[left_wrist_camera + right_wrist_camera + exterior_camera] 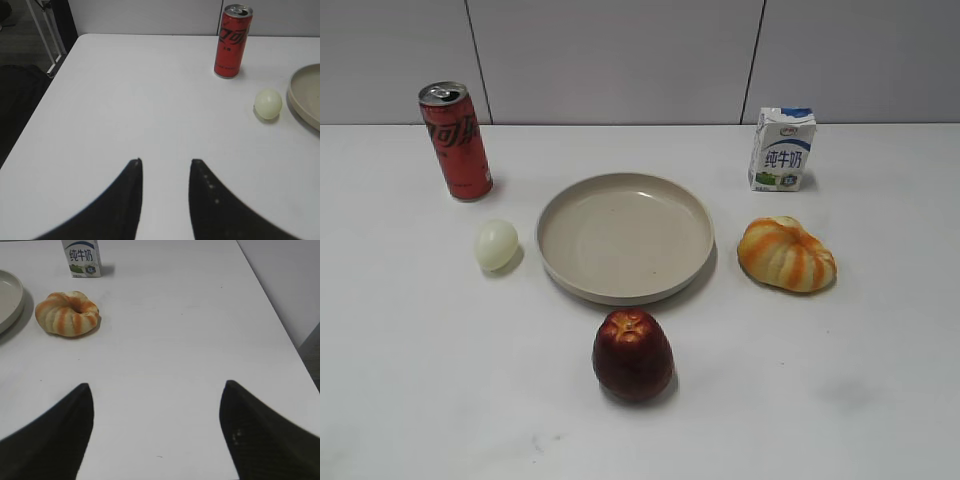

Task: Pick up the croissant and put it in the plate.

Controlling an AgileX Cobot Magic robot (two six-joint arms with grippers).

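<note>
The croissant (786, 254), ribbed with orange-brown and cream stripes, lies on the white table just right of the plate (625, 283), which is round, beige and empty. The croissant also shows in the right wrist view (67, 313), far ahead and to the left of my right gripper (157, 387), which is wide open and empty. The plate's rim shows at the left edge there (15, 300). My left gripper (165, 161) is open and empty over bare table, well left of the plate's rim (300, 100). Neither gripper shows in the exterior view.
A red soda can (455, 140) stands back left, also seen in the left wrist view (232, 41). A pale egg (496, 245) lies left of the plate. A dark red apple (633, 354) sits in front of it. A milk carton (782, 149) stands behind the croissant.
</note>
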